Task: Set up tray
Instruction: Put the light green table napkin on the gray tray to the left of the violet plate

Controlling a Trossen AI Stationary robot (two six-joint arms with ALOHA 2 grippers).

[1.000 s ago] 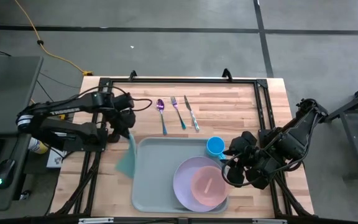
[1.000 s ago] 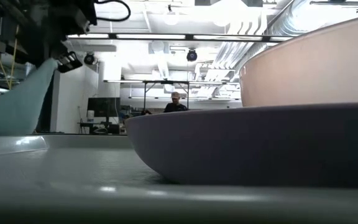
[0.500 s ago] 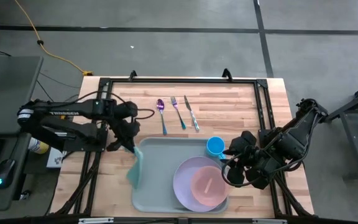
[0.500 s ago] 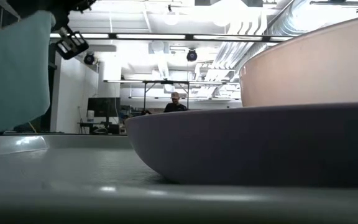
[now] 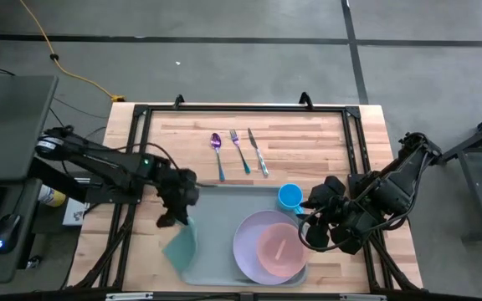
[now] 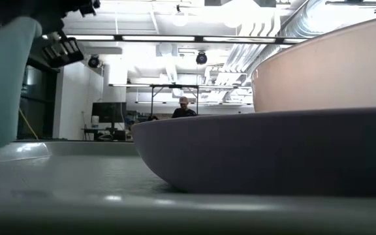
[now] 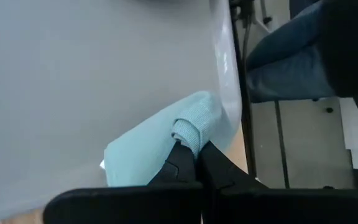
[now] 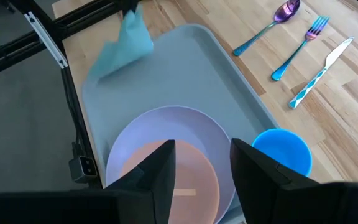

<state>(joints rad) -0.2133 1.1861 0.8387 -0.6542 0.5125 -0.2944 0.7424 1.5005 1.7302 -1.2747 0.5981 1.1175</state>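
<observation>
Your left pincer [image 5: 176,219] is pinching the teal cloth [image 5: 182,245] shut over the tray's [image 5: 216,209] lower-left corner, the tray lying lengthwise at lower centre, while your right pincer [image 8: 201,163] is idling open.

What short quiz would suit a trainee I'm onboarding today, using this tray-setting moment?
1. True or false: the left claw is shut on the teal cloth.
2. Which item lies off the tray: A) lavender plate, B) fork, C) pink bowl?
3. Fill in: the spoon, fork and knife lie on the bare ____.

Key: 1 true; 2 B; 3 table. The right claw waits open over the plate.
</observation>
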